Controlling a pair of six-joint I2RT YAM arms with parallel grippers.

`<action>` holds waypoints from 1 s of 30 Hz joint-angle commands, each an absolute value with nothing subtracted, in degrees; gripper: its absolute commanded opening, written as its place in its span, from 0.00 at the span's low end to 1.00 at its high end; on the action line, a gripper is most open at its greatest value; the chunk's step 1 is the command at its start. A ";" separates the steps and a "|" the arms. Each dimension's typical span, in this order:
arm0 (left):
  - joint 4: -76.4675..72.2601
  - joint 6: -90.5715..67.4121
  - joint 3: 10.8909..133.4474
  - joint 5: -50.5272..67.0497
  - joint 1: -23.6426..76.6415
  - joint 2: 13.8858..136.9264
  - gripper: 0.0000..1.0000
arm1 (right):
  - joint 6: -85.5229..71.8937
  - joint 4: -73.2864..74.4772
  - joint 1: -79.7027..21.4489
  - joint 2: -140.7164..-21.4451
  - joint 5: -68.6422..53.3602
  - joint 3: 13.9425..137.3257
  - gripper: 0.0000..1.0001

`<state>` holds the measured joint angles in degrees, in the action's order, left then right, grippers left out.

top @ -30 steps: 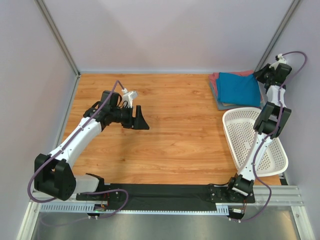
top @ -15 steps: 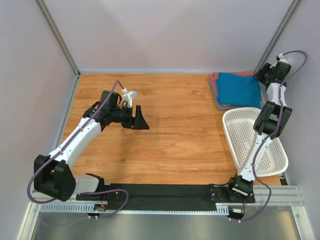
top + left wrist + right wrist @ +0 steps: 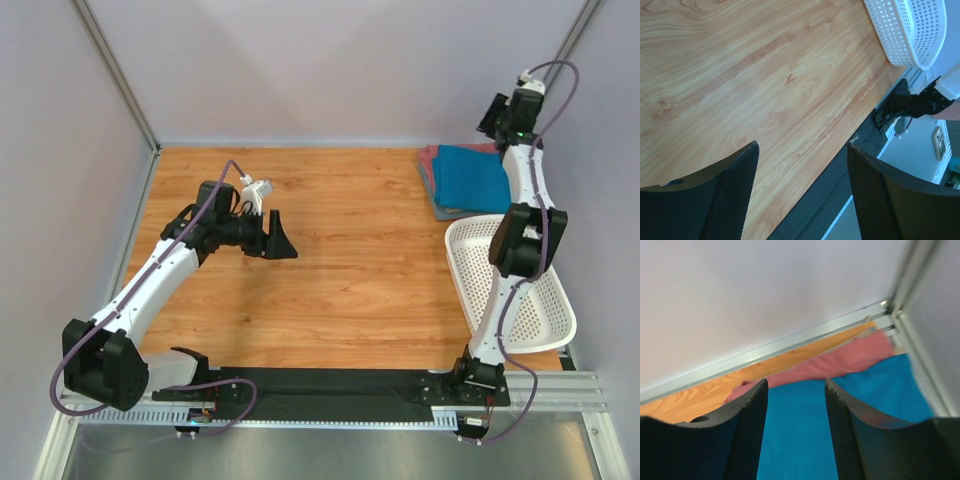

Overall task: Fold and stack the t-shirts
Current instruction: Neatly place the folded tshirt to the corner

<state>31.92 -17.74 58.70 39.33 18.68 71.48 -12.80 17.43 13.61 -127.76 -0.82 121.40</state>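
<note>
Folded t-shirts lie stacked in the table's far right corner. The teal-blue one [image 3: 478,178] is on top, the salmon-red one [image 3: 432,158] shows under it, and a grey-blue edge [image 3: 446,208] sticks out at the bottom. My right gripper [image 3: 490,118] hangs raised above the stack's far side, open and holding nothing. In the right wrist view its gripper [image 3: 796,385] frames the teal-blue shirt [image 3: 800,440] and the salmon-red shirt [image 3: 840,362] below. My left gripper [image 3: 278,238] hovers open over bare wood left of centre, and the left wrist view shows this gripper [image 3: 802,146] empty.
A white perforated basket [image 3: 458,262] lies at the right side, nearer than the stack, with the right arm's links crossing over it; its rim [image 3: 905,35] also shows in the left wrist view. Walls and a metal corner post [image 3: 900,285] close in behind the stack.
My right gripper has opened and risen up and back from the teal-blue shirt toward the rear wall. The left arm has barely shifted.
</note>
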 commanded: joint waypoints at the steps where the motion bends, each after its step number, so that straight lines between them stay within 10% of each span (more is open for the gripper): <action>1: 29.97 -18.02 59.50 41.04 18.81 69.43 0.77 | -9.94 20.74 8.71 -131.12 4.99 122.95 0.51; 17: 30.06 -18.11 59.15 41.13 18.81 68.64 0.77 | -5.89 22.33 1.67 -139.48 13.97 127.70 0.42; 24: 30.32 -18.10 59.06 40.96 18.81 68.99 0.77 | -4.92 19.25 0.88 -139.75 12.84 127.88 0.08; 30: 30.23 -18.10 58.98 40.87 18.72 69.08 0.77 | -1.24 14.07 -2.28 -137.47 8.00 126.31 0.00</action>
<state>31.90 -17.89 58.67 40.03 18.68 69.95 -4.36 21.06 0.69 -139.44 11.25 125.43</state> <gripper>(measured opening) 0.772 0.015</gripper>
